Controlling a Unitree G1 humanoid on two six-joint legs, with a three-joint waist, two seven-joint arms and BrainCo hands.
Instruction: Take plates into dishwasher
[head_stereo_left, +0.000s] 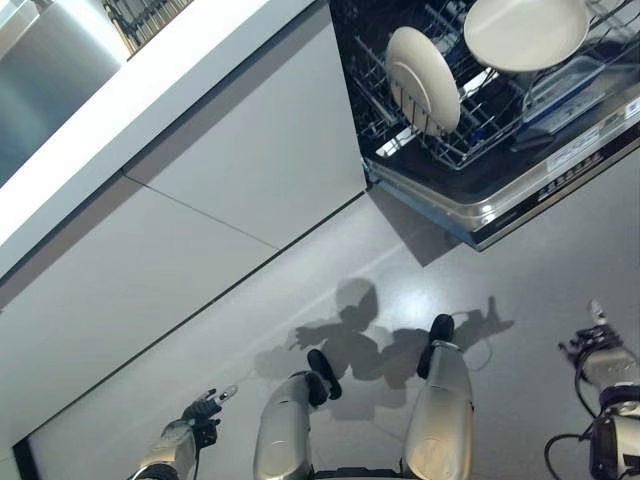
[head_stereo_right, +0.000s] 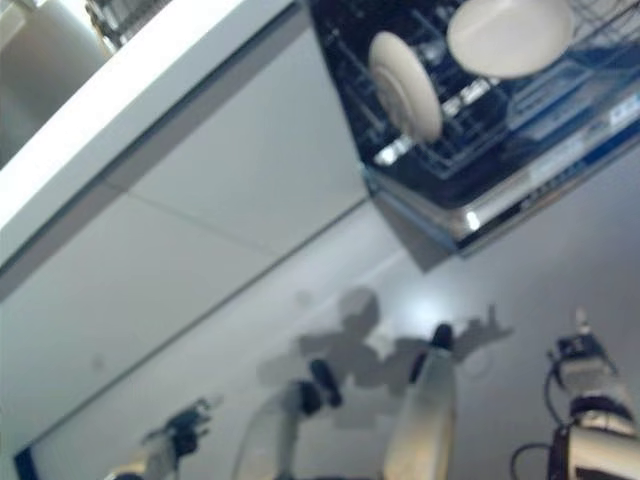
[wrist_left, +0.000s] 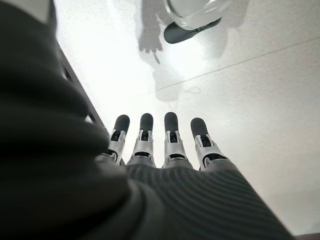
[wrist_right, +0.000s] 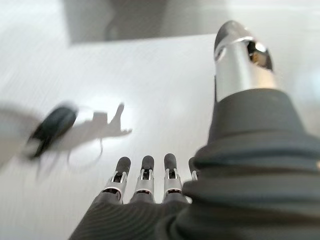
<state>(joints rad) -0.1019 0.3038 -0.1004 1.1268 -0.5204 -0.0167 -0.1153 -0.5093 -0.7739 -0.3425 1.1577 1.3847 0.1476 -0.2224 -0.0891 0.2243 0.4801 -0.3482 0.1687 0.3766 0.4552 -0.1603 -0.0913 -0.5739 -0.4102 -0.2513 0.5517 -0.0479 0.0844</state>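
Two cream plates are sitting in the open dishwasher: one plate (head_stereo_left: 423, 80) standing on edge between the tines of the wire rack (head_stereo_left: 440, 150), the other plate (head_stereo_left: 526, 32) lying flatter and higher, toward the back of the rack. Both look like glazed ceramic, so I am judging them stiff, fairly heavy for their size, slick on the face and liable to chip against the wire or crack if dropped. The safest hold would be on the rim, thumb on one face and fingers on the other, keeping clear of the tines. The dishwasher door (head_stereo_left: 540, 190) is hanging open and lowered over the pale floor (head_stereo_left: 330, 270), with grey cabinet fronts (head_stereo_left: 230, 170) running beside it under a white desk edge (head_stereo_left: 150, 80). No further plate is showing within reach in any view, so I cannot tell where the next one would come from. Neither hand is holding anything: the left hand (wrist_left: 155, 150) is hanging low over the floor with its fingers straight and slightly apart, and the right hand (wrist_right: 145, 185) is doing the same on the other side, fingers extended in a row, thumb out to one side. Both are well apart from the rack.
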